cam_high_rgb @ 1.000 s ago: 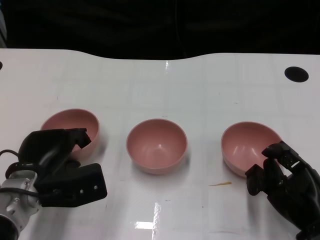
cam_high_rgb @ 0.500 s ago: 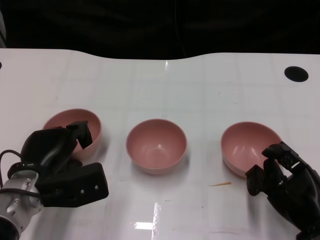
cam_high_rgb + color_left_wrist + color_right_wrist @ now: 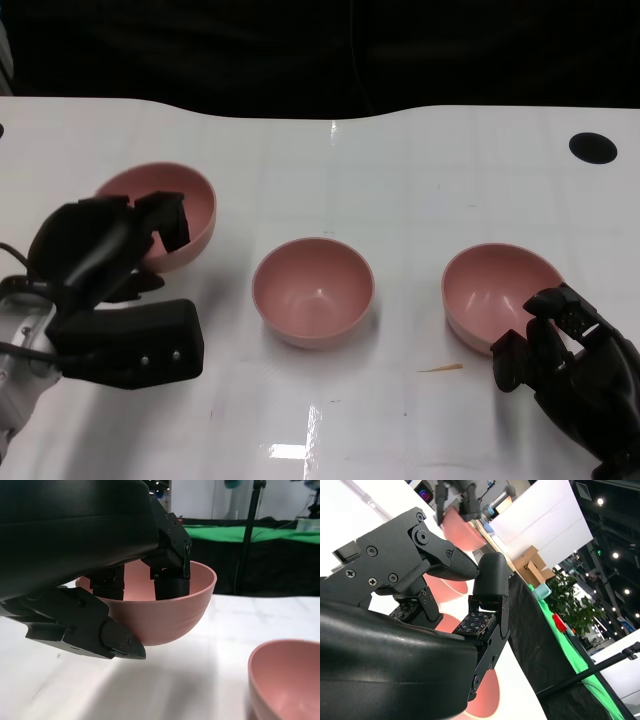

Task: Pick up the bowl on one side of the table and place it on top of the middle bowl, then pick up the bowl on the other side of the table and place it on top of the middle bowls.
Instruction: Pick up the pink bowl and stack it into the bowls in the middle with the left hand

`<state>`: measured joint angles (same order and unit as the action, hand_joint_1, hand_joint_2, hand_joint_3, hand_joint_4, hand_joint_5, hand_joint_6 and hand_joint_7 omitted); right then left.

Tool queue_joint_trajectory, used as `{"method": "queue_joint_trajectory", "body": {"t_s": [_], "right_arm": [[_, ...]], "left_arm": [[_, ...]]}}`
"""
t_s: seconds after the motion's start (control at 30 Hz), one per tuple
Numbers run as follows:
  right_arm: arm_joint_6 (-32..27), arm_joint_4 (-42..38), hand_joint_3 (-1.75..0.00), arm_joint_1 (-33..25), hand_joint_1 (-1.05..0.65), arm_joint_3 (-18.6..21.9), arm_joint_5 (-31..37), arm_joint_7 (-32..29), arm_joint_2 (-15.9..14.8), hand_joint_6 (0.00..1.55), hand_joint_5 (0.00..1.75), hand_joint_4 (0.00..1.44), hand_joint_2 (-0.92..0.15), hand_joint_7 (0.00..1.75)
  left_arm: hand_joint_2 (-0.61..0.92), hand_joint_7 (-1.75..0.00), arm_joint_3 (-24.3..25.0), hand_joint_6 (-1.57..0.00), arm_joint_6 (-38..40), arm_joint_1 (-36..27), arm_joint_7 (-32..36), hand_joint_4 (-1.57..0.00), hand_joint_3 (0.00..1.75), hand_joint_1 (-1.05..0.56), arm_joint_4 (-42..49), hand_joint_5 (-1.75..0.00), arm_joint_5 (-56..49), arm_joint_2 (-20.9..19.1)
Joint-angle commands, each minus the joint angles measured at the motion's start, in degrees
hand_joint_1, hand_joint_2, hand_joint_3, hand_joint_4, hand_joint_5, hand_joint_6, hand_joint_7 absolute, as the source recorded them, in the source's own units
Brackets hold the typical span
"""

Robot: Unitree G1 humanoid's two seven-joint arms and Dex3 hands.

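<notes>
The left bowl (image 3: 170, 215) is gripped by the left hand (image 3: 105, 250) and held up off the table (image 3: 400, 170). The right hand (image 3: 570, 365) is curled empty beside the right bowl (image 3: 495, 295); the middle bowl (image 3: 313, 290) sits between.

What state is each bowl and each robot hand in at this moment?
Left bowl: gripped at its rim by the left robot hand, lifted off the table, tilted.
Middle bowl: upright on the table, empty, nothing stacked on it.
Right bowl: upright on the table, empty, not held.
Left robot hand: holds the left bowl, fingers inside the rim.
Right robot hand: beside the right bowl, fingers curled, holding nothing.
</notes>
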<state>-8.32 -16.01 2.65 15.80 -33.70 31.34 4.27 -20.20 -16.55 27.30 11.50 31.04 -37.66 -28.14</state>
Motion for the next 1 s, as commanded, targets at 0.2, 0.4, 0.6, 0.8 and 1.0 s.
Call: {"method": "queue_joint_trajectory", "body": {"t_s": [0.2,0.4,0.6,0.8,1.0], "right_arm": [[-0.1,0.8,-1.18,-0.3,-0.01,0.2,-0.4,-0.6,-0.6,0.87,1.72,0.89,-0.55,1.35],[0.0,0.9,-1.12,-0.4,-0.02,0.0,-0.3,-1.0,-0.3,0.88,1.69,0.91,-0.58,1.33],[0.3,0.8,-1.09,-0.3,-0.04,-0.1,-0.4,-1.2,0.1,0.85,1.71,0.89,-0.6,1.37],[0.4,0.8,-1.17,-0.2,-0.03,-0.3,-0.1,-1.4,0.1,0.87,1.68,0.91,-0.55,1.36],[0.1,1.4,-1.18,-0.4,-0.03,-0.5,-0.1,-2.1,0.3,0.9,1.66,0.93,-0.52,1.32]], "left_arm": [[0.89,-1.75,2.3,-0.54,6.3,-2.0,-9.1,-0.66,0.11,0.05,-18.2,-1.75,-2.0,-2.2],[0.87,-1.73,0.5,-0.55,5.4,1.0,-8.8,-0.68,0.08,0.07,-18.3,-1.75,-4.4,1.1],[0.89,-1.73,-1.5,-0.56,3.2,4.4,-9.1,-0.7,0.08,0.04,-14.9,-1.75,-4.3,4.8],[0.89,-1.7,-3.0,-0.56,3.9,5.9,-9.5,-0.67,0.06,0.01,-12.9,-1.75,-5.1,7.9],[0.92,-1.6,-4.6,-0.61,3.8,7.0,-10.1,-0.67,0.08,-0.02,-10.8,-1.75,-5.8,9.6]]}}
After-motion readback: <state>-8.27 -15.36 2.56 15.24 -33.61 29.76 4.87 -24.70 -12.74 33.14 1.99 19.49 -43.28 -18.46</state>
